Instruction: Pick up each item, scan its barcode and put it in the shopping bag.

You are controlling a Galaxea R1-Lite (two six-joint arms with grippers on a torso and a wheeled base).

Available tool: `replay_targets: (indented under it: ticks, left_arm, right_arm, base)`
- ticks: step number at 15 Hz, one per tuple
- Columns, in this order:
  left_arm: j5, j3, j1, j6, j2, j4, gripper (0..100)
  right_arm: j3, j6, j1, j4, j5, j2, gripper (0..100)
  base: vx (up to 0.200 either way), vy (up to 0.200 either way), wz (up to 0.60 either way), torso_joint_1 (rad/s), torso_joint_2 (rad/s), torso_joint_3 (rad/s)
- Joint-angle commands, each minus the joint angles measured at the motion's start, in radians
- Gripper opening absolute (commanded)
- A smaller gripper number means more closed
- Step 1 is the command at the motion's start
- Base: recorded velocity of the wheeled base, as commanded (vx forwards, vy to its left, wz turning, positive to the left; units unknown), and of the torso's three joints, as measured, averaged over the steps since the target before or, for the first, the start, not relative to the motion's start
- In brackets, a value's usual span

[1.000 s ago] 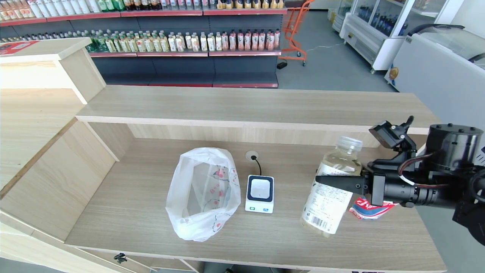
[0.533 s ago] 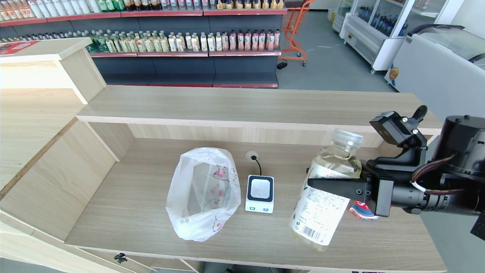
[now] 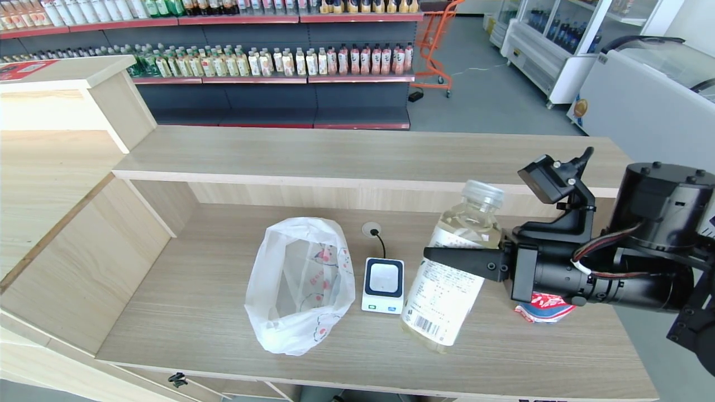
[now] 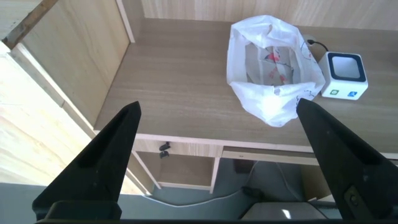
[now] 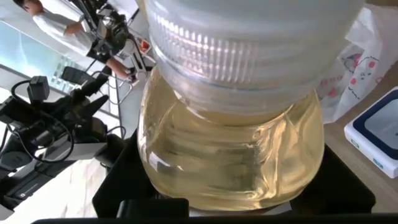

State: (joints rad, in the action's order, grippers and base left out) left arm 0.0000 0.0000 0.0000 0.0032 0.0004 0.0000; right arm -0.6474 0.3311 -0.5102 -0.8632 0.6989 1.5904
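The black right arm (image 3: 603, 273) reaches in flat from the right side. Its black right gripper (image 3: 441, 254) is squeezed tight on the upper part of a tilted clear plastic bottle of pale yellow drink (image 3: 444, 296). The black left gripper (image 4: 217, 106) hangs high, pointing mostly forward, its two fingers (image 4: 99, 168) spread wide apart.

A shop, shown by long shelves (image 3: 251, 80) of bottled drinks (image 3: 313, 60), glass-fronted coolers (image 3: 553, 39) and a wooden checkout counter (image 3: 223, 312) with a barcode scanner (image 3: 383, 283)
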Motion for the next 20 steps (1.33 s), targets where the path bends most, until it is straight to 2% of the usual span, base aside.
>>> replay_targets:
  ticks: [1, 12, 13, 14, 15, 16, 18, 20]
  left_arm:
    - [0.000, 0.000, 0.000, 0.000, 0.000, 0.000, 100]
    - [0.000, 0.000, 0.000, 0.000, 0.000, 0.000, 100]
    - [0.000, 0.000, 0.000, 0.000, 0.000, 0.000, 100]
    - [0.000, 0.000, 0.000, 0.000, 0.000, 0.000, 100]
    - [0.000, 0.000, 0.000, 0.000, 0.000, 0.000, 100]
    - [0.000, 0.000, 0.000, 0.000, 0.000, 0.000, 100]
    - [0.000, 0.000, 0.000, 0.000, 0.000, 0.002, 100]
    - [0.000, 0.000, 0.000, 0.000, 0.000, 0.000, 100]
  right_arm:
    - [-0.003, -0.001, -0.001, -0.002, 0.001, 0.014, 0]
    - [-0.008, -0.032, 0.009, 0.003, -0.009, 0.019, 0]
    - [0.006, -0.104, 0.036, 0.007, -0.022, 0.019, 0]
    - [0.026, -0.319, 0.111, 0.036, -0.044, 0.026, 0]
    - [0.031, -0.610, 0.199, 0.108, -0.098, 0.028, 0]
    - [0.035, -0.840, 0.272, 0.158, -0.184, 0.019, 0]
    - [0.061, -1.078, 0.384, 0.161, -0.234, -0.037, 0]
    - [0.074, -1.172, 0.392, 0.159, -0.253, -0.070, 0]
  base:
    - [0.000, 0.000, 0.00, 0.000, 0.00, 0.000]
    - [0.000, 0.000, 0.00, 0.000, 0.00, 0.000]
    - [0.000, 0.000, 0.00, 0.000, 0.00, 0.000]
    - [0.000, 0.000, 0.00, 0.000, 0.00, 0.000]
    - [0.000, 0.000, 0.00, 0.000, 0.00, 0.000]
    - [0.000, 0.000, 0.00, 0.000, 0.00, 0.000]
    - [0.000, 0.000, 0.00, 0.000, 0.00, 0.000]
    - [0.000, 0.000, 0.00, 0.000, 0.00, 0.000]
